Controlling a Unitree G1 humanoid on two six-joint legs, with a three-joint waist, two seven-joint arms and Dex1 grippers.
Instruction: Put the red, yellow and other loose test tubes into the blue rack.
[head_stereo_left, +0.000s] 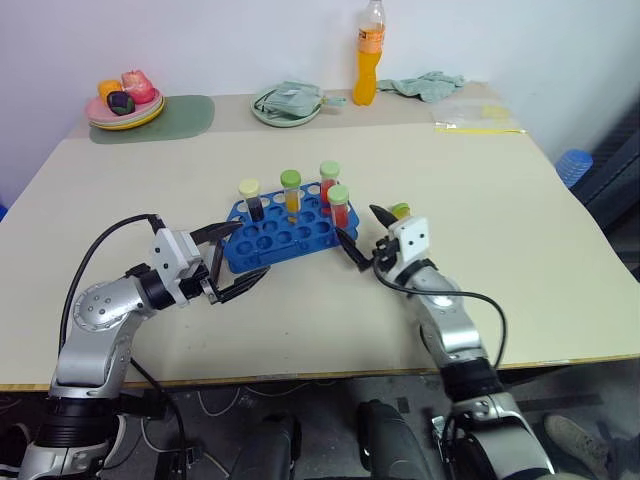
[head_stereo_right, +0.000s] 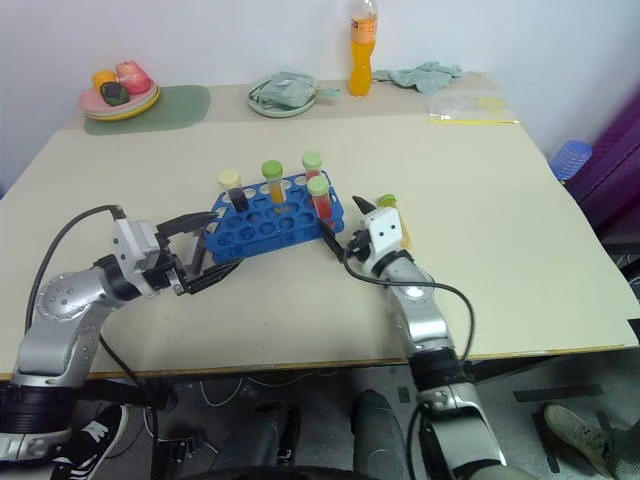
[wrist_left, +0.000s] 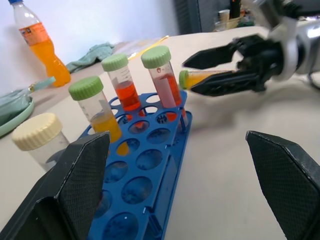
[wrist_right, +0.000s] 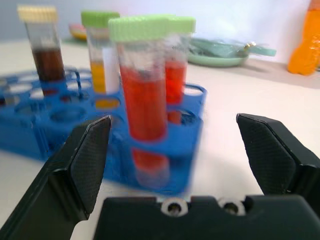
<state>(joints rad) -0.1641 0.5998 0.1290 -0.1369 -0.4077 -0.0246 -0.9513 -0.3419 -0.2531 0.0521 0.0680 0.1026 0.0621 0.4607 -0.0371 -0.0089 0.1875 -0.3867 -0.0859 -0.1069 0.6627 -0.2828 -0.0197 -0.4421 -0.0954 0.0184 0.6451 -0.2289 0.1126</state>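
Left gripper (head_stereo_left: 238, 262): fingers spread wide, nothing between them; it hovers at the near-left end of the blue rack (head_stereo_left: 283, 232), one finger above that corner, the other at its near edge. Judged a steadying post rather than a grasp.

Right gripper (head_stereo_left: 358, 238): fingers parted, holding nothing; it sits just off the rack's right end, pointing toward it. The wide gap suits letting go of a tube, or lining up for the next one.

Blue rack: mid-table, between the two grippers, long side running left to right, most holes empty.

Near red tube (head_stereo_left: 339, 206): green cap, upright in a hole at the rack's right end, straight ahead of the right gripper's fingers (wrist_right: 85, 160) and apart from them in the right wrist view.

Yellow tube (head_stereo_left: 291, 192): green cap, upright, middle of the rack.

Dark tube (head_stereo_left: 250, 198): cream cap, upright, left part of the rack.

Far red tube (head_stereo_left: 329, 180): green cap, upright at the rack's far-right corner.

Loose tube (head_stereo_left: 400, 211): green cap, orange-yellow fill, lying on the table right of the rack, behind the right gripper. Judged the one left to seat.

Orange bottle (head_stereo_left: 368, 52): well beyond the rack, at the table's far edge.
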